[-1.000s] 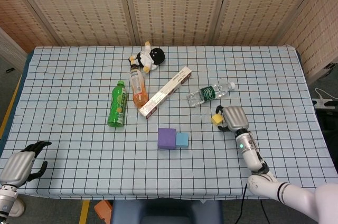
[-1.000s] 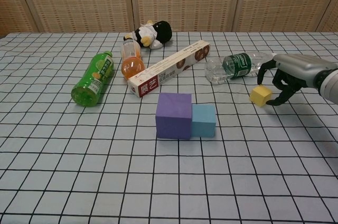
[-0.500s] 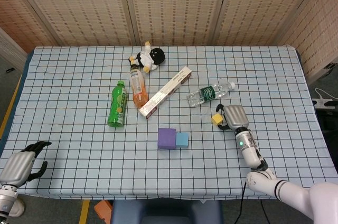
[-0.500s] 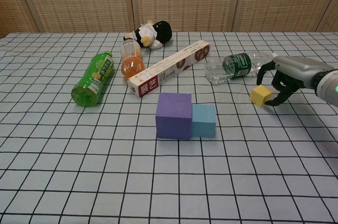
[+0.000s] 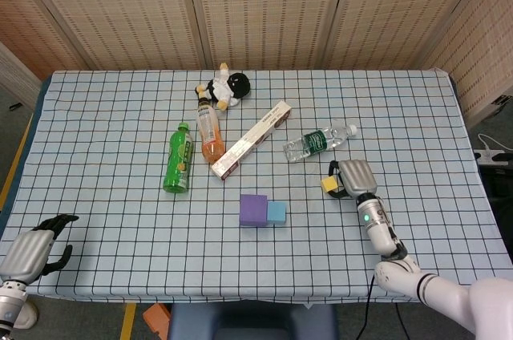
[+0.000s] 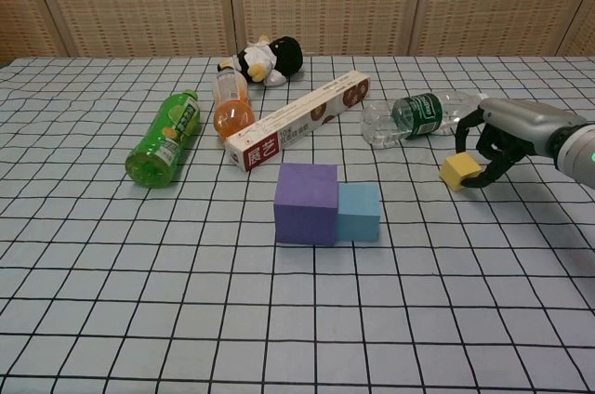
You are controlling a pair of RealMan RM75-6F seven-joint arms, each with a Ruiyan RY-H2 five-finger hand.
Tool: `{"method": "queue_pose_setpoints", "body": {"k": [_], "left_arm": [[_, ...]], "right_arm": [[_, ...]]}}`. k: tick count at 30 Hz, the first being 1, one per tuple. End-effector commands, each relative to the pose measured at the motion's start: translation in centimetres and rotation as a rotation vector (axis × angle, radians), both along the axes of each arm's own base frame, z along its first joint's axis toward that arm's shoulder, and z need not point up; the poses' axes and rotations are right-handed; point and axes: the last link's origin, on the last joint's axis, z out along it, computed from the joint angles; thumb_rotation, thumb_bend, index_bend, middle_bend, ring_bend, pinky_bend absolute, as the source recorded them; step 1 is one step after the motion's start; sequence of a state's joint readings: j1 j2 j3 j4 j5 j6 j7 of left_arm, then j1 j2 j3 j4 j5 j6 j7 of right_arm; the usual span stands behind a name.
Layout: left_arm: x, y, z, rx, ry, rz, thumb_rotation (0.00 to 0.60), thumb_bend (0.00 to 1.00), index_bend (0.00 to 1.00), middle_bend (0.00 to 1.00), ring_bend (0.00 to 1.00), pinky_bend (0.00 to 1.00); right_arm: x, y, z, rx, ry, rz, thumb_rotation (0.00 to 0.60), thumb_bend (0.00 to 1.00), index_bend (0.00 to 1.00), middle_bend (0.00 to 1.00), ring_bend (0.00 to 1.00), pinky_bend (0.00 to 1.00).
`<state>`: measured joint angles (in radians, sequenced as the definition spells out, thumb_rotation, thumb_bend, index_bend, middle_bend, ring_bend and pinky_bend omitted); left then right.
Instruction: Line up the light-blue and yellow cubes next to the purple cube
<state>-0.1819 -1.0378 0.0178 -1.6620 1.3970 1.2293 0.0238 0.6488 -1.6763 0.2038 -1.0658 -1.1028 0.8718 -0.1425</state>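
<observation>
At the right of the chest view we are holding the yellow cube [image 6: 459, 171] in the curled fingers of the right hand [image 6: 499, 134], well apart from the purple cube [image 6: 306, 203] and blue cube [image 6: 358, 212] at centre, and we are judging it light, rigid and best gripped on opposite flat faces.

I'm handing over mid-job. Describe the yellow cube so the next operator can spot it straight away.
Start at the purple cube near the table's middle, with the light-blue cube touching its side. Look past that toward the robot's right, near the lying clear water bottle. The yellow cube sits there in the right hand; it is the smallest cube and the only one being gripped.
</observation>
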Motion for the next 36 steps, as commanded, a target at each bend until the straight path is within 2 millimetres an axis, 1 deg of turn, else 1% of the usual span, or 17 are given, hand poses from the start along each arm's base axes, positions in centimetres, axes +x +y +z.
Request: {"method": "queue_pose_setpoints", "body": {"k": [1,7,8,14,17,20,25,36], "left_arm": [[0.0,0.0,0.0,-0.001,0.001,0.0,0.6,0.5,0.22,0.2,0.22,0.42],[0.0,0.0,0.0,0.0,0.0,0.0,0.6,0.5,0.22,0.2,0.22,0.42],[0.0,0.0,0.0,-0.001,0.0,0.001,0.6,0.5,0.22,0.2,0.22,0.42],[0.0,0.0,0.0,-0.003,-0.001,0.002,0.6,0.5,0.22,0.2,0.22,0.42],[0.0,0.0,0.1,0.0,-0.003,0.001,0.6,0.5,0.22,0.2,0.22,0.42],[0.0,0.0,0.1,0.001,-0.005,0.001,0.6,0.5,0.22,0.2,0.22,0.43],[0.0,0.0,0.1,0.0,-0.007,0.002,0.6,0.5,0.22,0.2,0.22,0.43],[0.0,0.0,0.1,-0.002,-0.005,0.001,0.6,0.5,0.22,0.2,0.22,0.43]], "right_arm": [[0.2,0.3,0.0,0.003,-0.013,0.009,0.6,0.08,0.61,0.9,0.97,1.0],[0.8,1.2,0.0,0.035,-0.05,0.023,0.6,0.08,0.61,0.9,0.97,1.0],[1.4,1.9,-0.3,0.068,-0.082,0.027,0.6,0.08,0.61,0.9,0.97,1.0],[2.7,4.5,-0.5,0.15,-0.12,0.053,0.6,0.08,0.61,0.9,0.97,1.0],[3.3,5.4,-0.8,0.205,-0.144,0.052,0.6,0.08,0.61,0.9,0.97,1.0],[3.6,6.0,-1.0,0.234,-0.146,0.058,0.6,0.08,0.61,0.9,0.97,1.0],[3.7,6.3,-1.3,0.24,-0.145,0.062,0.6,0.08,0.61,0.9,0.97,1.0],[3.7,6.0,-1.8,0.216,-0.151,0.063,0.6,0.08,0.61,0.9,0.97,1.0]]}}
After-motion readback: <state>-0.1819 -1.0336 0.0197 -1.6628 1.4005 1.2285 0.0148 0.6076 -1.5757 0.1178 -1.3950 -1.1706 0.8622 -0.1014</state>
